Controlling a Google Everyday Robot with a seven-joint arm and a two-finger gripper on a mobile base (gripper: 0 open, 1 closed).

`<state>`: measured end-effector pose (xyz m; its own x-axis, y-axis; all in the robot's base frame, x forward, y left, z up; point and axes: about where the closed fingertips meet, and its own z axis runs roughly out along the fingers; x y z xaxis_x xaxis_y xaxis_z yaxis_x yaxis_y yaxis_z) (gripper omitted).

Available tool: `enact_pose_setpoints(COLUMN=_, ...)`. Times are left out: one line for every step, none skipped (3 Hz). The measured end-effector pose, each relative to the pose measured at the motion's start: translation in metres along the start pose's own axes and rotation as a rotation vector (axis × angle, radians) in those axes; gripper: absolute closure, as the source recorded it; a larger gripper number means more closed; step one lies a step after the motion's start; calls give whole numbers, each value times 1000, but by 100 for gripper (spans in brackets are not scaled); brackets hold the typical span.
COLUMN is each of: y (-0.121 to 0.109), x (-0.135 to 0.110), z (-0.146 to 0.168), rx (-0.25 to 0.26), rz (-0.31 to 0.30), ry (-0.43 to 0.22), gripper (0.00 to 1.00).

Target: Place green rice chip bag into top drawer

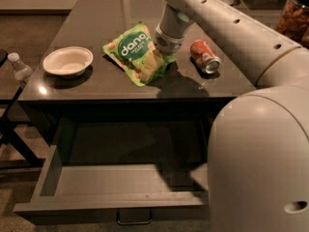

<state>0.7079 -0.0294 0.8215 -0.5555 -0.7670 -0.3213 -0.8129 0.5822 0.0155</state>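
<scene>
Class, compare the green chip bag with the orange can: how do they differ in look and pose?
The green rice chip bag is a crinkly pouch; the orange can is a cylinder lying on its side. The gripper is at the bag's right edge; the can lies apart from it. Neither is in the open top drawer.

The word "dang" is read in white letters on the dark green round logo of the green rice chip bag (pixel 134 51). The gripper (pixel 162 46) is seen at the bag's right edge.
</scene>
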Motion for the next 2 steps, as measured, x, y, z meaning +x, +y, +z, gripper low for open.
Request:
enact_pose_setpoints(y=0, x=0, z=0, rx=0, rz=0, ry=0, gripper=65)
enact_pose_setpoints(y=0, x=0, z=0, rx=0, rz=0, ry=0, gripper=89)
